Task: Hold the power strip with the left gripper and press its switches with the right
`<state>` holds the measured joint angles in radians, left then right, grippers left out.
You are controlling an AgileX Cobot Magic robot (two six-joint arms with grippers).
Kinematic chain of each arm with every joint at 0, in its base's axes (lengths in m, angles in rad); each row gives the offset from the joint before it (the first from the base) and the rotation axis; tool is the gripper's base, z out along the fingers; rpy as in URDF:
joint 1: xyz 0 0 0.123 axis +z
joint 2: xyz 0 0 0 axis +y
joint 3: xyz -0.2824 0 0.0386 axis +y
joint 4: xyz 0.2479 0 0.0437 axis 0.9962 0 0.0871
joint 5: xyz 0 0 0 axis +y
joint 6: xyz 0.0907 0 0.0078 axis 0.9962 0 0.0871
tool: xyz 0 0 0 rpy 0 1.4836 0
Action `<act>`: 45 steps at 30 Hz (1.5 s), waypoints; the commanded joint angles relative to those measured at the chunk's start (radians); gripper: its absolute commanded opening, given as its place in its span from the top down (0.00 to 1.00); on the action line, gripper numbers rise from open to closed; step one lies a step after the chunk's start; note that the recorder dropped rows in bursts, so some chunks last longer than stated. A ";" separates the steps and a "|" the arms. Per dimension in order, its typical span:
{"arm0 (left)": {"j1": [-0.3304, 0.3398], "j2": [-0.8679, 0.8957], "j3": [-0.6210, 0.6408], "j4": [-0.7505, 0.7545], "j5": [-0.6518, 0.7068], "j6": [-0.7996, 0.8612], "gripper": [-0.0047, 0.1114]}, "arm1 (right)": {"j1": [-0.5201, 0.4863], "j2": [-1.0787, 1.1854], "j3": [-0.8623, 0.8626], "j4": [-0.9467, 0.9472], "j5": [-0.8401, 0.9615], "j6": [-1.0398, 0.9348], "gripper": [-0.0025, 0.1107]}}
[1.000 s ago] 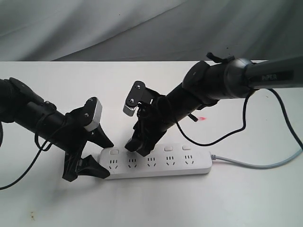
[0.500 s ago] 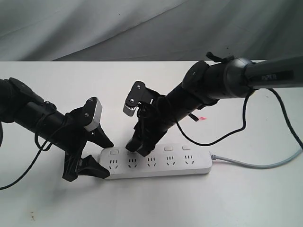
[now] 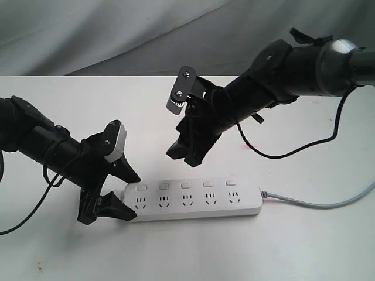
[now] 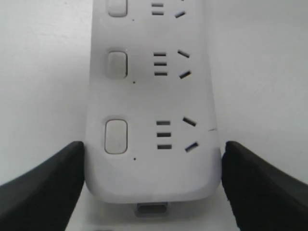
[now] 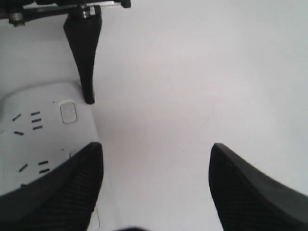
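White plastic power strip [image 3: 193, 200]: you have it lying flat on the white tabletop [image 3: 293, 246], long axis running 9 to 3 o'clock in the exterior view. It has five outlets along its 6 o'clock edge. A grey cord [image 3: 316, 204] leaves the 3 o'clock end and trails off toward the edge of the view.

Switches [image 3: 186, 185]: five small white rounded-square buttons in a row along the strip's 12 o'clock edge, one above each outlet. Nothing touches any of them.

Left pincer [image 3: 132, 198]: your black arm comes in low from 9 o'clock, with its white-grey module on top. The two pointed jaws straddle the strip's 9 o'clock end. One jaw sits on the switch side and one on the outlet side. In the left wrist view each tip sits against a long side of the strip, level with the end outlet, so the pincer grips the strip across its width.

Right pincer [image 3: 183, 157]: your thick glossy arm slants down from 2 o'clock with its black cable looping beneath. The grey toothed plate stands above the jaws. The tips hang in the air at 12 o'clock of the second and third switches, clear of the strip. The jaws are spread wide and hold nothing. In the right wrist view only bare tabletop shows between them.

Grey cloth [image 3: 117, 35]: hangs creased behind the tabletop at 12 o'clock.
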<state>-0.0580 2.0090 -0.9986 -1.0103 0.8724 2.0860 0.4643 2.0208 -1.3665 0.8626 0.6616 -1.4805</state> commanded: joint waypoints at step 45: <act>-0.005 0.002 -0.007 -0.011 0.003 0.007 0.57 | -0.014 0.093 0.044 -0.069 0.028 0.046 0.46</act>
<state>-0.0580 2.0090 -0.9986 -1.0103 0.8724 2.0860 0.4510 2.1088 -1.3275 0.8041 0.6767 -1.4372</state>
